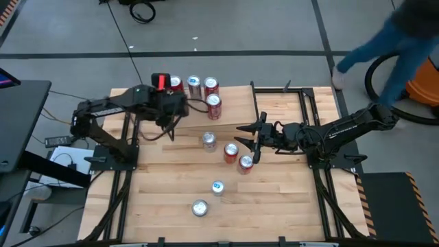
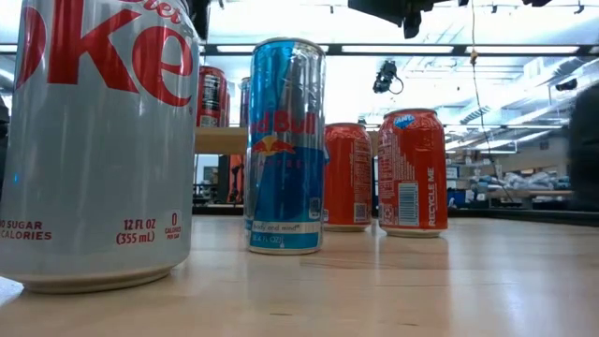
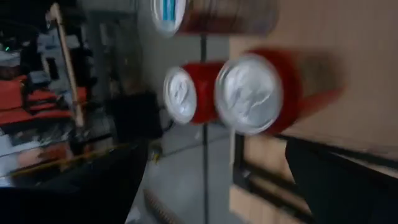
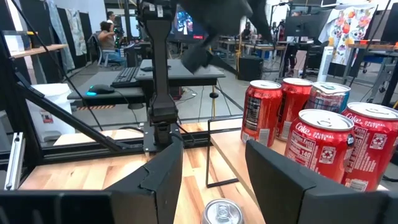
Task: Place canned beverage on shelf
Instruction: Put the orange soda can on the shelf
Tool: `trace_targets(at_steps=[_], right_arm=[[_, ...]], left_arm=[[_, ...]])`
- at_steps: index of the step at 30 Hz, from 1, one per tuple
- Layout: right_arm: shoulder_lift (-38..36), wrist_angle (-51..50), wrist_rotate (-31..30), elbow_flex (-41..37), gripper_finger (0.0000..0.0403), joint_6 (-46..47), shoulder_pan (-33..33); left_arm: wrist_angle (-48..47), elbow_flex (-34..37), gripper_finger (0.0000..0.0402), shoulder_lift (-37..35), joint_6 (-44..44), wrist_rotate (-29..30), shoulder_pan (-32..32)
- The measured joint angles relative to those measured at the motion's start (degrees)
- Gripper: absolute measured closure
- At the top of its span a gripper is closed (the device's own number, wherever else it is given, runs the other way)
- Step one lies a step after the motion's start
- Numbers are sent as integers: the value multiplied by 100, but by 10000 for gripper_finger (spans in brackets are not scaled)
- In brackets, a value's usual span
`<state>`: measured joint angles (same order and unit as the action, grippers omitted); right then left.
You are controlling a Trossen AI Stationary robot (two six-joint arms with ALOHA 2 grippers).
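Observation:
The shelf, a light-wood board on thin black legs, stands at the table's far side. Several cans stand upright on it, among them a red one and a silver one; they also show in the right wrist view. My left gripper is open and empty over the shelf, just left of the red can. My right gripper is open and empty above the table, near two red cans and a silver can.
Two more cans stand nearer the front: a blue-and-silver one and a silver one. Black frame rails run along both table sides. A person passes beyond the far right corner.

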<state>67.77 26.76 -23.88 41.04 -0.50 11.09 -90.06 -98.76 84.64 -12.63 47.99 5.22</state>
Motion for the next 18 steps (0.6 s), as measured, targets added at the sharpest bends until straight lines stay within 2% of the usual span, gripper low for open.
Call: trace_targets(at_steps=[3, 8, 10, 18], right_arm=[[0, 18, 0, 0, 218, 5, 0], [0, 13, 0, 0, 218, -10, 0], [0, -9, 0, 0, 218, -10, 0], [0, 20, 2, 0, 218, 30, 0]], left_arm=[[50, -125, 10, 26, 402, -664, -358], [596, -64, 10, 27, 1265, -2540, -810], [863, 17, 10, 54, 1471, -2971, -1002], [1838, 620, 10, 142, 1549, -3115, -1585]])
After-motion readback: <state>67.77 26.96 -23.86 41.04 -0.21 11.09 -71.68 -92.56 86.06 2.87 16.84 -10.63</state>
